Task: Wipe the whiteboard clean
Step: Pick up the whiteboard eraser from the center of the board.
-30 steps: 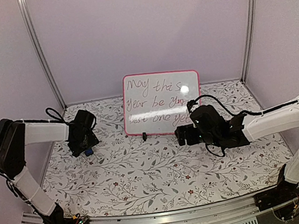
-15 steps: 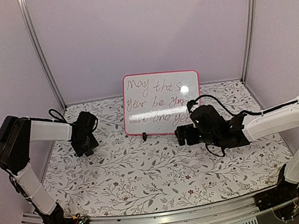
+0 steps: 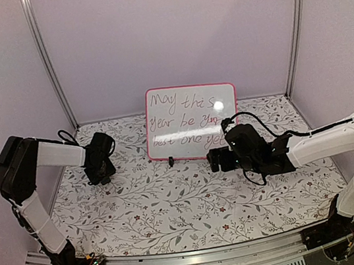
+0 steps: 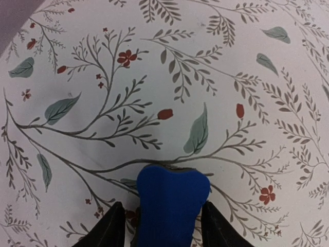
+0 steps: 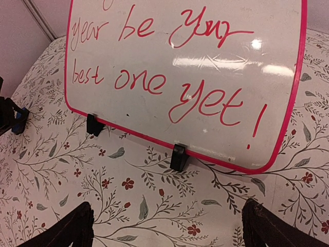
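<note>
place: robot lab test cell | 9, 12 and 3 o'clock: enclosed by plain lilac panels [image 3: 169,34] | far corners: aluminium posts [image 3: 47,58] fitted | 6 o'clock: arm bases [image 3: 77,264] bolted to slotted metal rail [image 3: 202,256]

1. The whiteboard [image 3: 192,120] is a glossy white rectangle in a thin pink-red frame [image 5: 289,108] with rounded corners.
2. It stands on its long lower edge, leaning back a little, at the far middle of the floral surface [image 3: 175,206], close to the back wall.
3. Two small black feet [image 5: 179,157] under the lower edge hold it up.
4. Red handwriting [image 5: 205,105] covers its face in three lines: "May this year be your best one yet!"
5. Bright patches of glare lie across the right half of the board.
</note>
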